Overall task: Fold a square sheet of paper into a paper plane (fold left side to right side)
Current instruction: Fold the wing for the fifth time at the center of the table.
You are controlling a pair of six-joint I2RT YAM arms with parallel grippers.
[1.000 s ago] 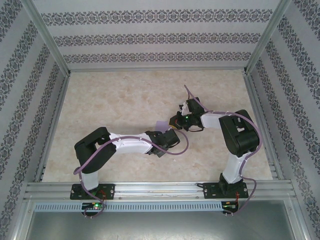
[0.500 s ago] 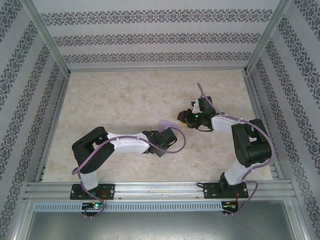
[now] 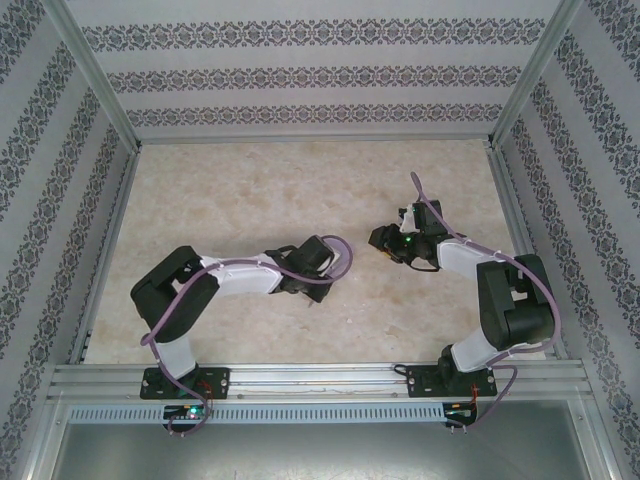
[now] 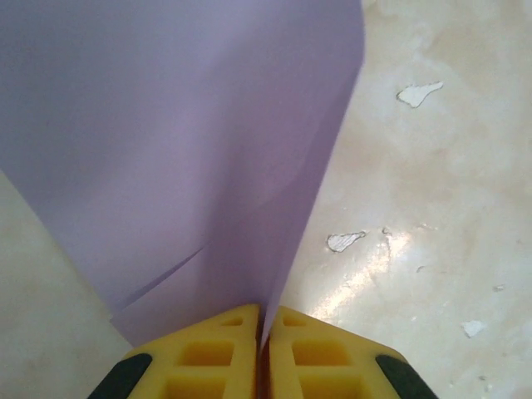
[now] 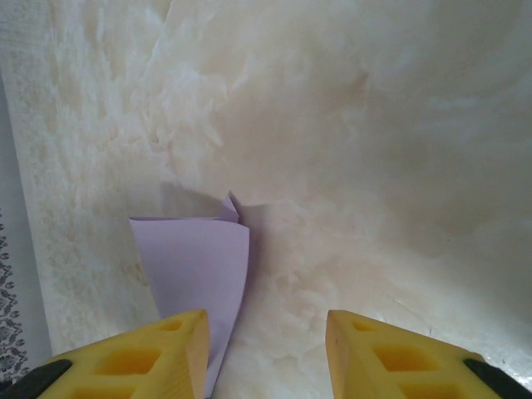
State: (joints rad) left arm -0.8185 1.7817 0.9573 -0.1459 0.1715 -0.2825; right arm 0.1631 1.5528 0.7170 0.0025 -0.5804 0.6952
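The square sheet of paper [image 4: 183, 150] is lilac and folded double, with a crease line showing. It rises from the yellow jaws of my left gripper [image 4: 266, 314], which is shut on its lower tip. In the right wrist view the same folded sheet [image 5: 195, 262] stands as a tapering wedge above the table, just left of the gap between the fingers. My right gripper [image 5: 266, 320] is open with nothing between its fingers, and its left fingertip [image 5: 179, 341] overlaps the paper's lower edge. From above, the left gripper [image 3: 318, 252] and right gripper [image 3: 383, 238] sit apart near the table's middle.
The marbled beige table [image 3: 250, 190] has small chipped spots [image 4: 420, 93] beside the left gripper. Patterned walls and aluminium frame posts [image 3: 95, 80] close in three sides. A metal rail [image 3: 320, 378] carries both arm bases at the near edge.
My right gripper has opened, let go of the paper and drawn back to the right. The left arm has turned its gripper almost on the spot with the paper pinched in it.
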